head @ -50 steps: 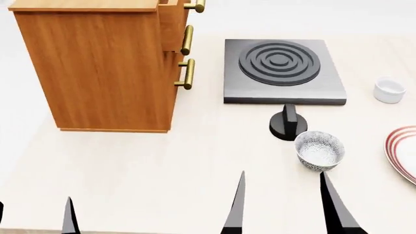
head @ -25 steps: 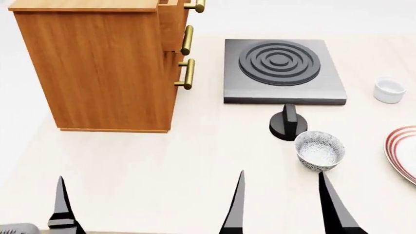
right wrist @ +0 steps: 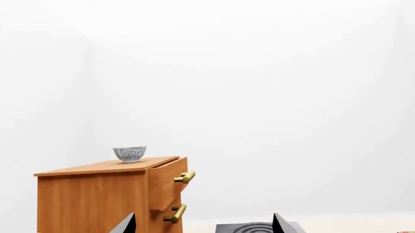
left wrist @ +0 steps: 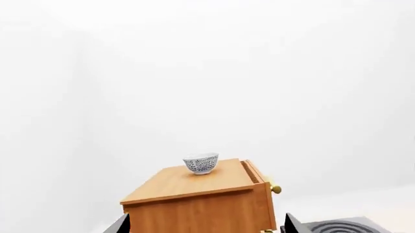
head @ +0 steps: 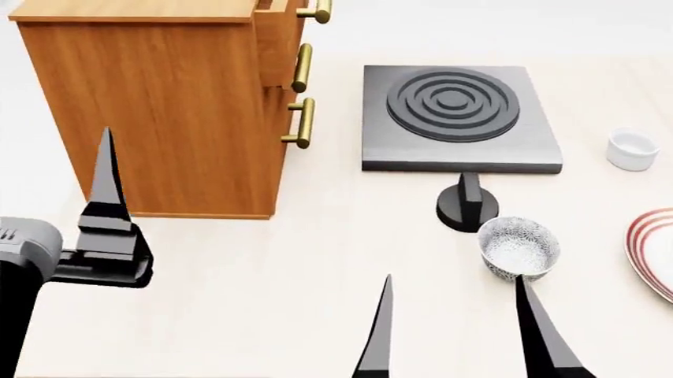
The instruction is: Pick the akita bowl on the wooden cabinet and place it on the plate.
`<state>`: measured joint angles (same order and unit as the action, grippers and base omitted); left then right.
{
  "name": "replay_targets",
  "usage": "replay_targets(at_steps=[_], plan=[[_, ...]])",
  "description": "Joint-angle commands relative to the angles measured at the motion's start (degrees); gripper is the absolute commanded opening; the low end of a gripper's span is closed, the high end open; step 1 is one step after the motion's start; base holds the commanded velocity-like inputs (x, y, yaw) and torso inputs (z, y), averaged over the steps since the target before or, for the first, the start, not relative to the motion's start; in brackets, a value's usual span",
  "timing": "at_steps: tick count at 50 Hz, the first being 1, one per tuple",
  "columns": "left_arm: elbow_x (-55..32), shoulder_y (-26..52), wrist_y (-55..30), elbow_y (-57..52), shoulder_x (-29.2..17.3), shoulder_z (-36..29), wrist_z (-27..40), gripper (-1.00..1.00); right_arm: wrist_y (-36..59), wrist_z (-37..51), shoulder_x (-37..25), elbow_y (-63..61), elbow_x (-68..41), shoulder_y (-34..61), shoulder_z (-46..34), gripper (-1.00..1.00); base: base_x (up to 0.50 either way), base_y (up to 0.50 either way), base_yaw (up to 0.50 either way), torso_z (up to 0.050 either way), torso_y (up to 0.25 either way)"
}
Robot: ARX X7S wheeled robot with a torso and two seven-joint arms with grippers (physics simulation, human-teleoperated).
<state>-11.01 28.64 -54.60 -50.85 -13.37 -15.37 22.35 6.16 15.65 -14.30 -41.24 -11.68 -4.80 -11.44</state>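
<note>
The akita bowl stands upright on top of the wooden cabinet; the right wrist view also shows the bowl on the cabinet. In the head view the cabinet fills the upper left and its top is cut off, so the bowl is out of sight there. The plate lies at the right edge of the table. My left gripper is open and empty, with one of its fingers raised in front of the cabinet's side. My right gripper is open and empty, low near the table's front.
A second patterned bowl sits on the table just beyond my right gripper's fingertips. Behind it are a black knob and a dark hotplate. A small plain white cup stands at the far right. Brass handles stick out from the cabinet.
My left arm has risen and come forward into the head view, its finger now level with the cabinet's side. The right gripper has hardly moved.
</note>
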Motion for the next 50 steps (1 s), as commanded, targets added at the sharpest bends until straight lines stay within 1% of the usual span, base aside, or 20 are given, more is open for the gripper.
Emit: replay_targets(at_steps=[1,5,8,14,17,19,20,23,26,29,32,34,37,39,43,45,50], plan=[[-1.1,10.9,-12.2,-4.7,3.1,0.2,-1.5,1.00,-1.3,-0.8,0.5,-0.2,1.6,-0.2,0.6,1.00,0.42,0.00,0.00,0.000,0.000],[-1.6,11.5,-12.9,-5.6,3.6,-0.6,-1.2,1.00,-1.4,-0.8,0.4,0.1,1.9,-0.2,0.1,1.00,0.44,0.00,0.00,0.000,0.000],[-2.1,14.2,-15.9,-6.9,4.0,-1.0,-1.0,1.00,-1.4,-0.8,0.2,-0.1,1.8,-0.3,0.0,1.00,0.44,0.00,0.00,0.000,0.000],[-3.0,18.3,-19.2,-7.7,4.4,-0.5,-1.0,1.00,-1.4,-0.6,0.0,0.1,1.6,-0.1,0.0,1.00,0.45,0.00,0.00,0.000,0.000],[-5.7,20.7,-21.8,-9.1,4.4,0.8,0.2,1.00,-1.5,-0.6,-0.1,0.1,1.6,-0.2,-0.3,1.00,0.44,0.00,0.00,0.000,0.000],[-13.3,22.6,-21.7,-9.1,1.8,1.5,6.3,1.00,-1.4,-0.5,-0.2,0.0,1.6,-0.1,-0.3,1.00,0.45,0.00,0.00,0.000,0.000],[-18.4,23.8,-22.1,-9.1,0.7,3.2,9.6,1.00,-1.4,-0.5,-0.2,0.1,1.5,-0.1,-0.3,1.00,0.45,0.00,0.00,0.000,0.000],[-31.0,27.4,-22.8,-9.1,-2.0,5.1,18.7,1.00,-1.3,-0.4,-0.3,0.1,1.4,0.0,-0.2,1.00,0.44,0.00,0.00,0.000,0.000],[-38.9,30.3,-23.5,-9.0,-3.2,5.8,24.3,1.00,-0.7,-0.3,-0.4,0.0,1.5,0.3,-0.4,1.00,0.43,0.00,0.00,0.000,0.000],[-43.5,31.6,-24.7,-8.9,-3.2,7.3,26.7,1.00,-0.9,-0.2,-0.4,0.3,1.7,0.2,-0.7,1.00,0.33,0.00,0.00,0.000,0.000],[-55.4,35.8,-28.9,-8.9,-2.3,11.9,33.8,1.00,-0.7,-0.4,-0.6,0.0,2.0,0.4,-1.3,1.00,0.12,0.00,0.00,0.000,0.000],[-61.7,38.4,-31.1,-8.3,-1.7,13.7,38.1,1.00,-0.9,-0.3,-0.6,0.4,2.0,0.4,-1.4,1.00,0.00,0.00,0.00,0.000,0.000],[-69.0,41.4,-32.2,-6.9,-1.4,14.9,43.4,1.00,-1.3,-0.3,-0.7,0.5,1.7,0.4,-1.2,1.00,0.00,0.00,0.00,0.000,0.000],[-69.3,41.8,-31.9,-6.7,-1.3,14.2,44.1,1.00,-0.9,-0.1,-0.6,1.0,1.6,0.6,-1.2,1.00,0.00,0.00,0.00,0.000,0.000],[-65.3,40.2,-30.0,-7.1,-2.0,12.2,41.3,1.00,-0.7,0.3,-1.0,0.0,2.0,0.4,-1.1,1.00,0.00,0.00,0.00,0.000,0.000],[-64.9,40.1,-29.1,-6.9,-2.3,12.2,40.9,1.00,-0.1,1.3,-1.0,0.1,4.4,0.5,-1.3,1.00,0.06,0.00,0.00,0.000,0.000],[-63.7,39.5,-28.2,-7.0,-2.8,10.6,40.3,1.00,-1.0,1.0,-1.2,0.1,3.8,0.3,-1.5,1.00,0.28,0.00,0.00,0.000,0.000]])
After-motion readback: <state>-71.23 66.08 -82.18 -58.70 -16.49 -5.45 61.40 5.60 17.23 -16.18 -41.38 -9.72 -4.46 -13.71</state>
